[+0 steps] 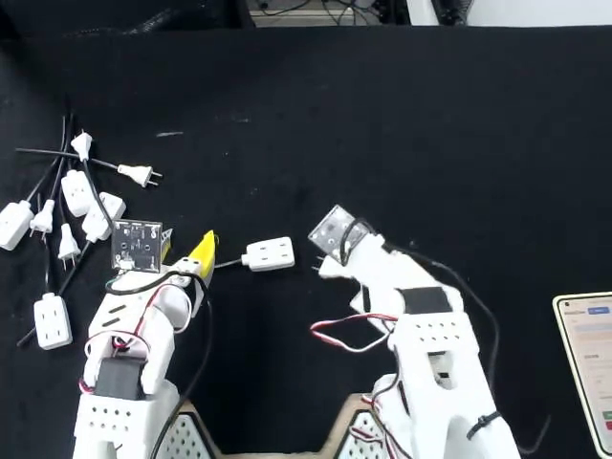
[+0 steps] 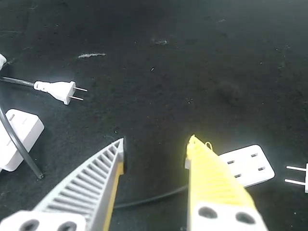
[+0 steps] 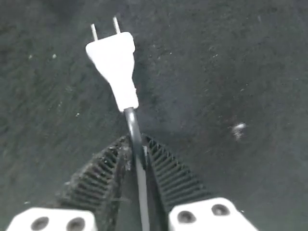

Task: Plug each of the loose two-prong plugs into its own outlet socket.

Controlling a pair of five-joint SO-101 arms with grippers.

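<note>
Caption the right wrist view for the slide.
Right gripper clamps the black cord just behind a white two-prong plug over the black table.

Spread over the black tabletop (image 1: 430,124): five white two-prong plugs (image 1: 139,174), five white outlet sockets (image 1: 270,253), two white arms (image 1: 430,330) side by side, and one phone (image 1: 585,363) lying at the edge.

High camera overlooking table (image 1: 402,124), wrist cameras close, facing it

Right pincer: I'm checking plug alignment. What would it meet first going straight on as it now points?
What it would meet first is unclear, as is the height alignment of the two-prong plug the right pincer holds by its cord.
</note>
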